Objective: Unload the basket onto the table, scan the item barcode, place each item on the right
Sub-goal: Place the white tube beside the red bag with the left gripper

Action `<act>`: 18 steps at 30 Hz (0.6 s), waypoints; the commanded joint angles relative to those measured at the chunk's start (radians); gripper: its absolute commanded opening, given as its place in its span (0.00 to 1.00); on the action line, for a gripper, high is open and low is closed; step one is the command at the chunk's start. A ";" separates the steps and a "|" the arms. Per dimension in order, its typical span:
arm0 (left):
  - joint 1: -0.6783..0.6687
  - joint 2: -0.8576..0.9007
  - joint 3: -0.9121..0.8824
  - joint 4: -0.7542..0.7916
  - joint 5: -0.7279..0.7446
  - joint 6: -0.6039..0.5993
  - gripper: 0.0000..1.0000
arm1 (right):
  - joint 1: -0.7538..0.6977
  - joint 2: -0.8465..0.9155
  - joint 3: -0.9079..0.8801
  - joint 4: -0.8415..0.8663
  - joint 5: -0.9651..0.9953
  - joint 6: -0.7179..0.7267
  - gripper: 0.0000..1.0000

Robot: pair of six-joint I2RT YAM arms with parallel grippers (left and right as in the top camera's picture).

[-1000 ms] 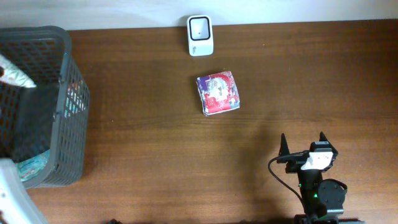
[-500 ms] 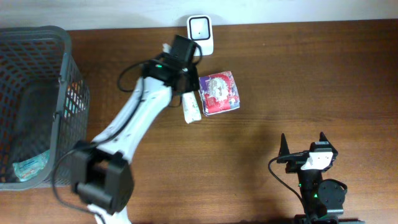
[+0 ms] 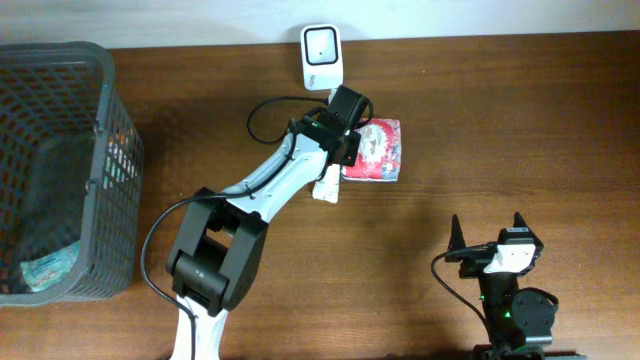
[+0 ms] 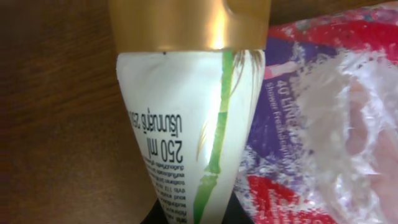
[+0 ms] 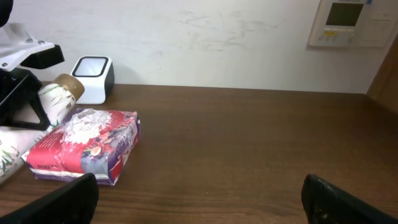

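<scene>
1 packet [image 3: 50,268] visible in basket [image 3: 106,100]; left claw [image 3: 335,166] clenched on tube [image 4: 186,124]; right claw [image 3: 487,226] spread, empty.

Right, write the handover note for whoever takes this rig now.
Left gripper: shut on the white tube with the gold cap.
Right gripper: open, empty, low at the table edge.
The tube is beside the red packet, just short of the scanner; basket at far left.
Done: tube in grip.
Left: turn its barcode, not in view, to the scanner window.
</scene>
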 commanded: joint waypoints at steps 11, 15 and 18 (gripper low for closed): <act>0.045 -0.037 0.108 -0.127 -0.005 -0.184 0.82 | 0.005 -0.006 -0.008 -0.003 0.006 -0.006 0.99; 0.155 -0.178 0.393 -0.397 -0.037 -0.052 0.99 | 0.005 -0.006 -0.008 -0.003 0.006 -0.006 0.99; 0.368 -0.373 0.504 -0.446 -0.203 -0.014 0.99 | 0.005 -0.006 -0.008 -0.003 0.006 -0.006 0.99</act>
